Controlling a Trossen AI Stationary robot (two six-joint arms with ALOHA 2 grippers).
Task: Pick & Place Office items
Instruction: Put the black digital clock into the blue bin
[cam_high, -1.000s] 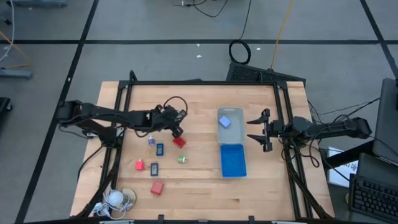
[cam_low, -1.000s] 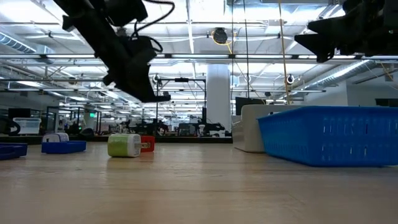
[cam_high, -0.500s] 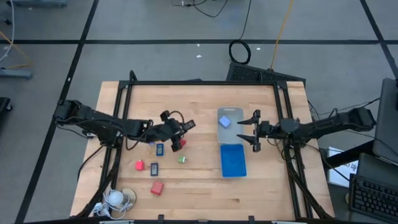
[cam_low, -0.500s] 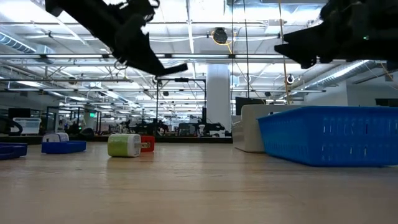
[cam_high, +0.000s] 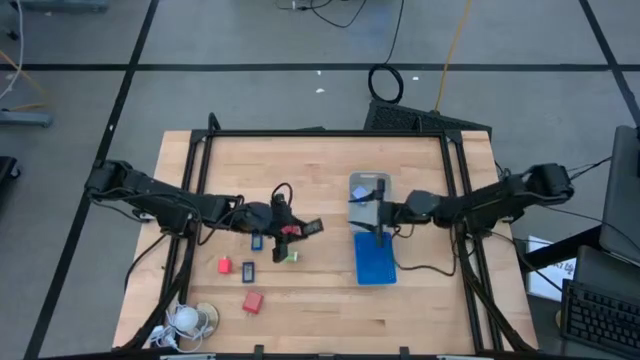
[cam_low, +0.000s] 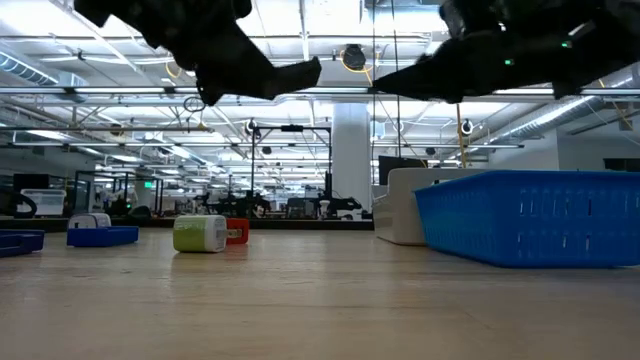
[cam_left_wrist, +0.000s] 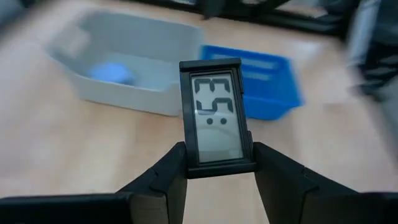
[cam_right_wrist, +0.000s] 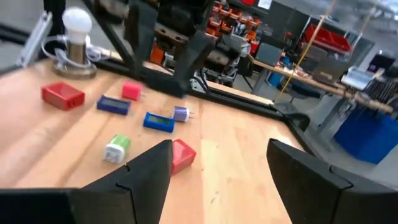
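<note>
Your two arms are dark, nearly black, built of slim tube sections joined by thicker rounded joints. A thin black cable loops up in an arc just behind the left hand (cam_high: 300, 228) and runs back along that arm. Another black cable hangs in a loop from behind the right hand (cam_high: 381, 218) over the table and runs back to that arm. In the wrist views each hand ends in two broad, matte black fingers (cam_right_wrist: 149, 171) with flat inner faces and angled, chamfered outer edges. In the low view a small green light glows on the right arm's body behind its hand.
</note>
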